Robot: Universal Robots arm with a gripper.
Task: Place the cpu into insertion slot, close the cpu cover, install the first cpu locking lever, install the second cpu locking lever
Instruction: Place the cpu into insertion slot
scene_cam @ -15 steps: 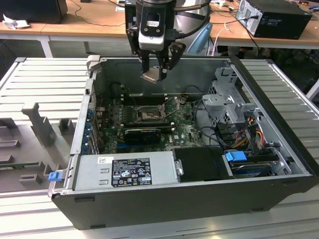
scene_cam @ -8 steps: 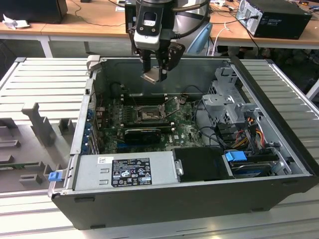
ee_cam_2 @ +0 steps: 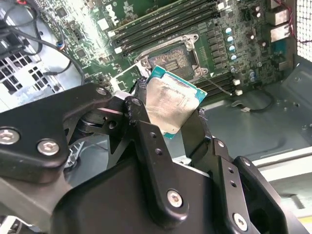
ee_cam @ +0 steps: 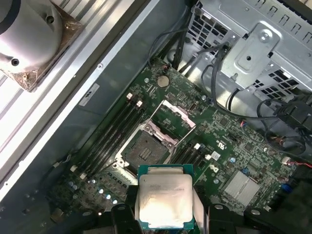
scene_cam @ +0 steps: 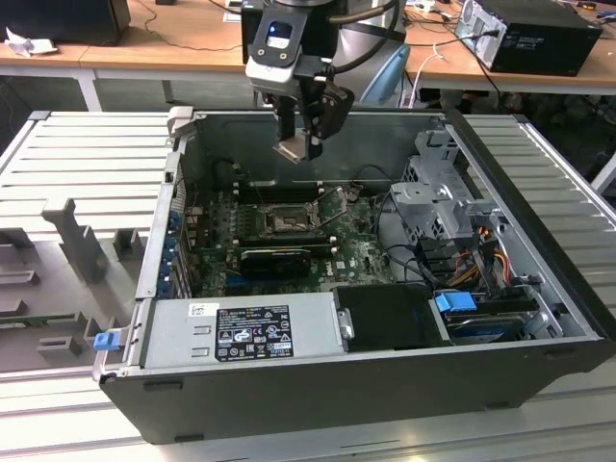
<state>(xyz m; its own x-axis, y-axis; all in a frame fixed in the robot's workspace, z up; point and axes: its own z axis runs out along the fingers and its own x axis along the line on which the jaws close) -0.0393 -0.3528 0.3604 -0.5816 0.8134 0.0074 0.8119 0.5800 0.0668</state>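
A lab: open computer case (scene_cam: 385,385) on slatted bench (scene_cam: 87,144); desks (scene_cam: 173,48) behind.

Work surface: grey slatted metal table (scene_cam: 87,144), ribs running across the exterior view.
Rear furniture: wooden desks (scene_cam: 192,48) on white legs (scene_cam: 89,91), loose cables (scene_cam: 178,17) on top.
Desk, exterior view's right: black computer case (scene_cam: 534,34).

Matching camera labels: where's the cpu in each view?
Exterior view: cpu in the claw, raised above the slot.
Second wrist view: cpu tilted in the claw, slot just beyond it.
First wrist view: cpu grey face to camera, close to the empty slot.
Shared landmark: the slot.
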